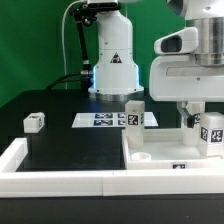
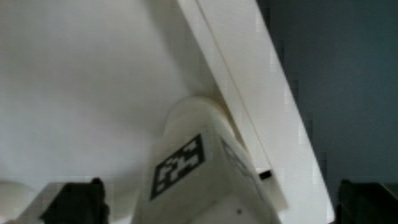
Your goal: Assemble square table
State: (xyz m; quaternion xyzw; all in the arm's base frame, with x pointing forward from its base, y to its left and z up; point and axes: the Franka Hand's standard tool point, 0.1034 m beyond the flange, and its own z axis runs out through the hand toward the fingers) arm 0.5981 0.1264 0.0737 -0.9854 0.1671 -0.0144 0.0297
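Observation:
The square table's white slab (image 1: 165, 148) lies at the exterior view's right front. One tagged leg (image 1: 134, 115) stands at its far left corner. A second leg (image 1: 213, 131) stands at its right side. A third leg (image 1: 34, 122) lies on the black surface at the left. My gripper (image 1: 191, 117) hangs low over the slab's right part, with its fingers on either side of a standing leg. In the wrist view the gripper (image 2: 217, 210) is open. Its dark fingertips (image 2: 75, 203) stand wide apart on either side of a tagged leg (image 2: 187, 165) over the slab (image 2: 89, 90), without touching it.
The marker board (image 1: 100, 120) lies flat in the middle, before the arm's base (image 1: 112, 70). A long white rim (image 1: 60, 178) borders the black surface along the front and left. A round hole (image 1: 140, 157) shows in the slab's near left corner.

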